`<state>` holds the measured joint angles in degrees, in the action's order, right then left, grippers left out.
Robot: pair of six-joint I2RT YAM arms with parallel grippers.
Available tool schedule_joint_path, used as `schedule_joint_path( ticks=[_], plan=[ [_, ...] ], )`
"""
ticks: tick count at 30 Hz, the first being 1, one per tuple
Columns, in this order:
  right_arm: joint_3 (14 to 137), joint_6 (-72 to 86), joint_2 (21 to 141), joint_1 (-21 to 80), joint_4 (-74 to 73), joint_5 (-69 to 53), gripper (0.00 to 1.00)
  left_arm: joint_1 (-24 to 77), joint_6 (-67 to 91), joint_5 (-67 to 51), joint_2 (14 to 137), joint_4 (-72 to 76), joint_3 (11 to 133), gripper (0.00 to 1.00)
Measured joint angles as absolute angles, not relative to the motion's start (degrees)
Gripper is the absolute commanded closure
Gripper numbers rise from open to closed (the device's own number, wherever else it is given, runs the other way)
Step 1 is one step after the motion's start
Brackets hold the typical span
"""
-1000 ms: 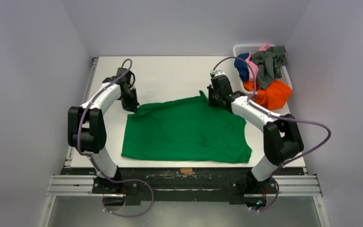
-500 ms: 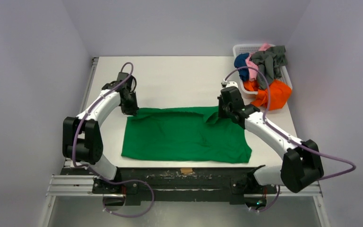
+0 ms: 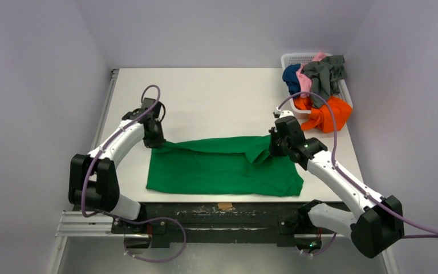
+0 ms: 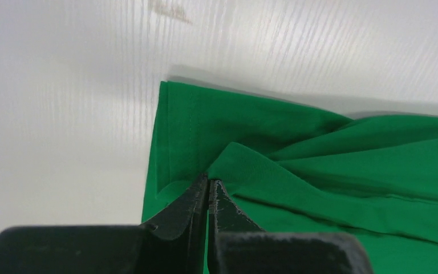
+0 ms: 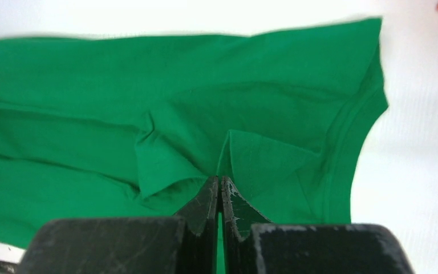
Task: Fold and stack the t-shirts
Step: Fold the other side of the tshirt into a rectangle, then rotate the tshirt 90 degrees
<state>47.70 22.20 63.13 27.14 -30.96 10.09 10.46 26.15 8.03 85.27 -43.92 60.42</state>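
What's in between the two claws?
Only the green t-shirt. Its folded-over far edge stretches from the left claw to the right claw, and each claw is shut on the cloth. The top view shows this.

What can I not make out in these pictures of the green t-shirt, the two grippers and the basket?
- Top view: the wrists cover the fingertips of the left gripper and right gripper; their grip shows only in the wrist views.
- Top view, basket: the heaped t-shirts hide its inside; their number is unclear.
- Wrist views: the frame edges cut off the green t-shirt; the layers under its fold are hidden.
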Motion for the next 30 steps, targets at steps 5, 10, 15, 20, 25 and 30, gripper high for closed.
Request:
schedule_joint_path(
  ticks=[5,10,15,20,25,30],
  plan=[
    [43.86,22.79,62.57,27.38,-33.89,4.64,0.66,11.29,29.02,9.65,83.26,-44.21,56.31,0.54],
    [40.21,23.83,57.52,27.42,-40.88,-2.04,0.27,11.4,33.74,13.23,78.39,-48.23,54.83,0.08],
    [40.32,24.95,51.46,27.49,-42.0,-4.62,0.07,11.46,36.4,9.19,69.25,-46.0,54.76,0.0],
    [40.29,29.69,53.08,27.49,-32.91,-3.88,0.08,14.44,36.07,-2.2,74.59,-38.22,56.03,0.0],
    [40.12,32.73,64.64,27.49,-26.63,-2.37,0.08,16.86,35.0,-8.56,87.13,-35.27,56.93,0.0],
    [37.15,35.33,69.34,27.29,-24.43,-0.64,0.08,16.88,34.83,-4.62,88.05,-37.71,54.54,0.0]
  ],
)
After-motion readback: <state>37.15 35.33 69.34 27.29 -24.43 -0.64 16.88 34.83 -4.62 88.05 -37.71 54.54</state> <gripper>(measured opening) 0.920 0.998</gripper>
